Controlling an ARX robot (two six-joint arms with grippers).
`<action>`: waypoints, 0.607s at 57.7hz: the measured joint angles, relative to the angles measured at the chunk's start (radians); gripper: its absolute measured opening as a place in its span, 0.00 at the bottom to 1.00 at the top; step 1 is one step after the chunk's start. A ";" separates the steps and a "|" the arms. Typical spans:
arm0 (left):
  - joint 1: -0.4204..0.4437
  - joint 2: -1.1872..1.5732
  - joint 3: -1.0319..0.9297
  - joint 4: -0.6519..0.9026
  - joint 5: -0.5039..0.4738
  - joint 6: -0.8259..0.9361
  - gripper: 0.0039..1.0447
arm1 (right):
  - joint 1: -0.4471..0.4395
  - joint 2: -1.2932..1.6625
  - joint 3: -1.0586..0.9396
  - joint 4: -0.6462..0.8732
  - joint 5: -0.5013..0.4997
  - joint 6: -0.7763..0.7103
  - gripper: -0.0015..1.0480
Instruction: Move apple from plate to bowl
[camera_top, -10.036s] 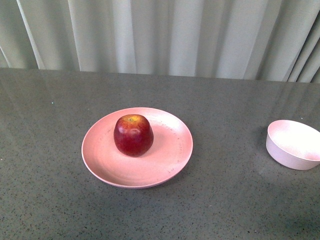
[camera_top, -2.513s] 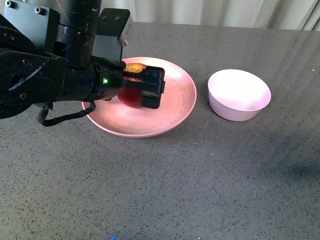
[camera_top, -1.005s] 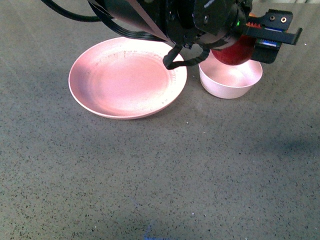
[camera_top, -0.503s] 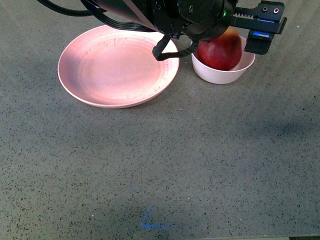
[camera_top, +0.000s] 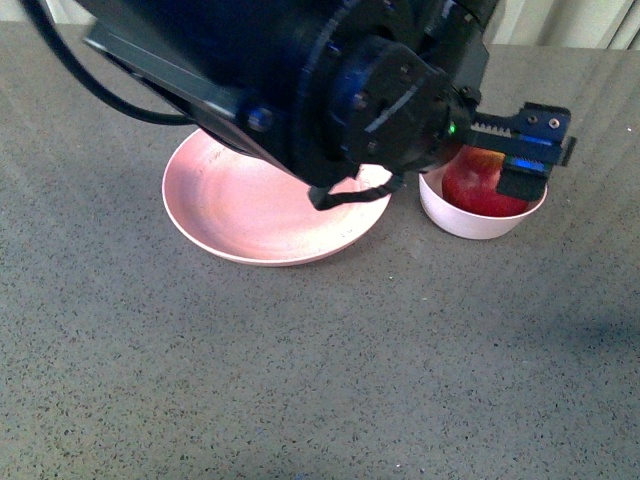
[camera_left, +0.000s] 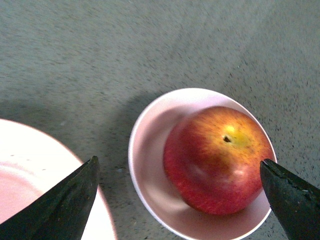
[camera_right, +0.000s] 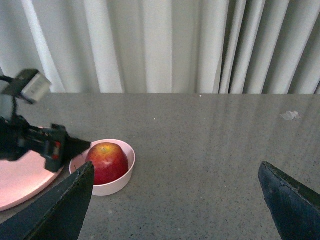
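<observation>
The dark red apple (camera_top: 480, 190) sits in the small pale pink bowl (camera_top: 470, 222), stem dip up. The wide salmon-pink plate (camera_top: 240, 215) lies empty to the bowl's left. My left gripper (camera_top: 510, 160) is open just above the bowl, touching nothing. In the left wrist view its fingers stand either side of the apple (camera_left: 215, 160) and bowl (camera_left: 145, 155), with the gripper (camera_left: 177, 162) wide open. My right gripper (camera_right: 175, 170) is open and empty over bare table, off to the bowl's right; its view shows the apple (camera_right: 106, 162) in the bowl (camera_right: 112, 187).
My left arm (camera_top: 300, 90) hangs over the plate's far side and hides part of it. The grey speckled tabletop (camera_top: 320, 380) runs to pale curtains (camera_right: 165, 45) at the back. The plate's edge (camera_right: 20, 185) shows beside the bowl.
A second ago my left gripper held the apple above the bowl. It has let go; the apple now rests in the bowl and the jaws stand open over it.
</observation>
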 joint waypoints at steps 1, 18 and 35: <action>0.005 -0.009 -0.008 0.004 0.000 -0.003 0.92 | 0.000 0.000 0.000 0.000 0.000 0.000 0.91; 0.220 -0.255 -0.257 0.090 0.028 -0.067 0.92 | 0.000 0.000 0.000 0.000 0.000 0.000 0.91; 0.312 -0.359 -0.521 0.476 -0.260 0.053 0.76 | 0.000 0.000 0.000 0.000 -0.002 0.000 0.91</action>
